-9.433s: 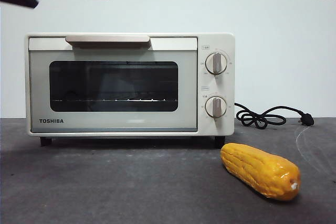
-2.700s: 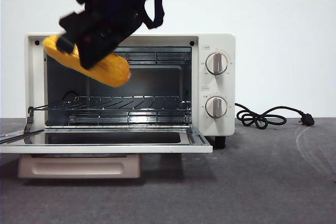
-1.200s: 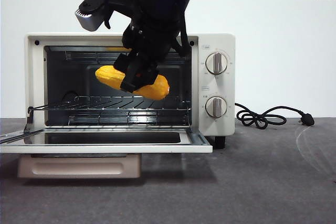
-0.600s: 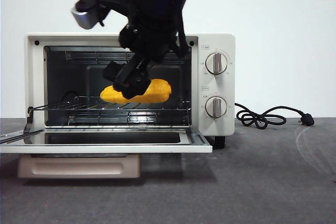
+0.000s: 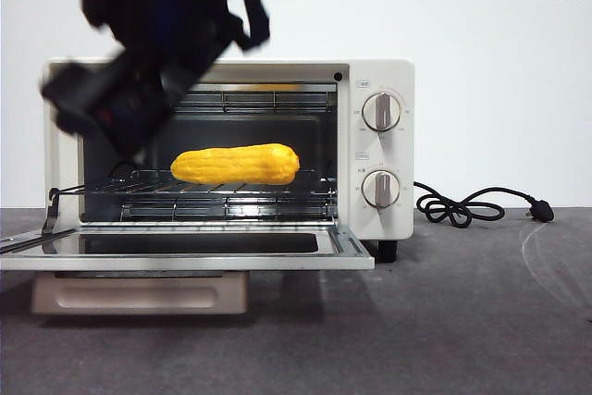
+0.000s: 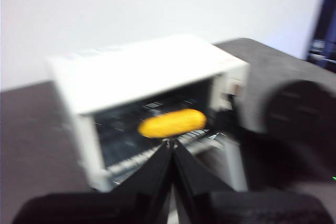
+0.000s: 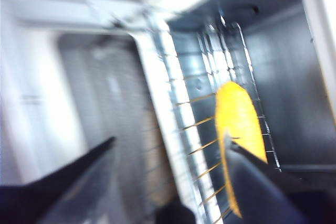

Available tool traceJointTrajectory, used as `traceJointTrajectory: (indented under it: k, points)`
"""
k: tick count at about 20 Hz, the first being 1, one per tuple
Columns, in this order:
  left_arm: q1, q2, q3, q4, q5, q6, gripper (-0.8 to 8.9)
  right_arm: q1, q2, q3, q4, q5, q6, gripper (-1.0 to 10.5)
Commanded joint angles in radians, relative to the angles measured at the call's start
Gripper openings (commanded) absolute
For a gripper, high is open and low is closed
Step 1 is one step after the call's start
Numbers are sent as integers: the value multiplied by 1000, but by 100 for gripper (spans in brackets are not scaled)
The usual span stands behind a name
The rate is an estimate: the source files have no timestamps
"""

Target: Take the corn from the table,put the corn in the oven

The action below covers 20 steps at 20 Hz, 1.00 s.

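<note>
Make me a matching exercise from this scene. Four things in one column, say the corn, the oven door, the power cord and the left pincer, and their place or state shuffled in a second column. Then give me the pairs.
Column one:
1. corn
2. oven door
3. power cord
4. left pincer

Column two:
A. coiled on the table, beside the oven
B. shut, holding nothing
C. lying on the wire rack
D. folded down, open

Pairs: 1-C, 2-D, 3-A, 4-B
</note>
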Motion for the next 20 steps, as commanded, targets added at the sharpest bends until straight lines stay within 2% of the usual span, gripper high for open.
traceJointTrajectory:
  k: [1,3,6,10,12,15,20]
  points:
    - [-3,27,2,70,-61,110,-6,51,-61,2,-75,4,89,142]
    - [-3,74,2,113,-64,174,-7,102,-120,2,-159,-19,116,94]
    - [-3,197,2,91,-63,225,-7,159,-229,2,-298,-129,186,-4]
    - [-2,410,2,20,2,242,-7,182,-395,9,-467,-250,349,-9]
    - [7,518,2,0,103,242,-8,180,-477,24,-543,-298,406,-9]
    - [70,672,2,-16,327,236,-8,176,-584,58,-630,-322,458,-9]
    - [198,789,2,-52,537,222,-8,170,-671,80,-684,-325,484,-9]
